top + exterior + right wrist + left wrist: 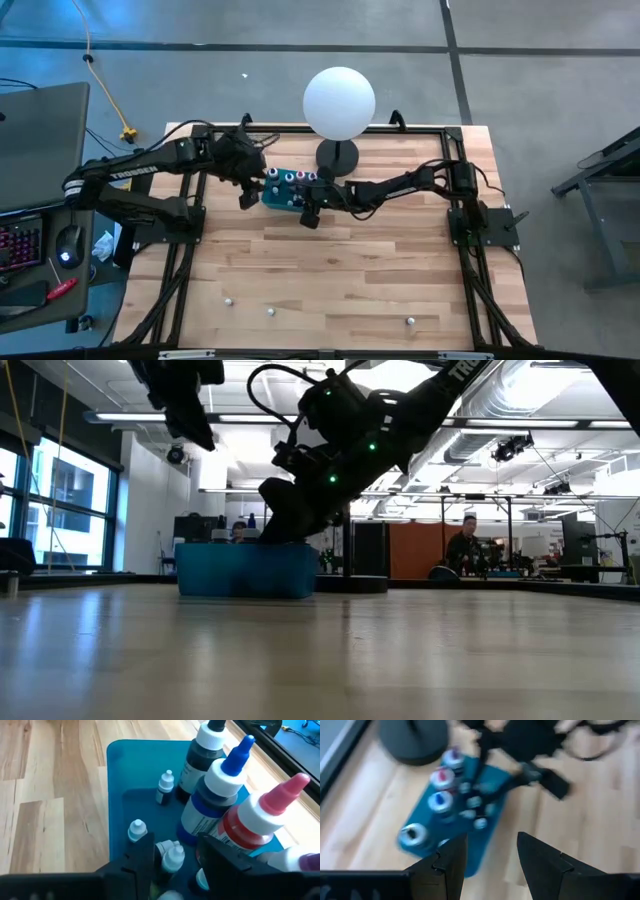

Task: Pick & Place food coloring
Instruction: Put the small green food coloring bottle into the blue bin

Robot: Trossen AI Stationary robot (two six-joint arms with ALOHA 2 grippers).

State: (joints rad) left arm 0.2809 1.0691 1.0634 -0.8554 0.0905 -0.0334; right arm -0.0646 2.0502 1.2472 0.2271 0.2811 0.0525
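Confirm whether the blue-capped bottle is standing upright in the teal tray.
Yes, the blue-capped bottle stands upright in the teal tray, between the black-capped and pink-capped ones.

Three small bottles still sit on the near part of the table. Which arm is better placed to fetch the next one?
Probably the left. The right claw hangs open over the teal tray, apparently just emptied. The nearest-looking small bottle stands upright. The left claw, also open, hovers beside the tray.
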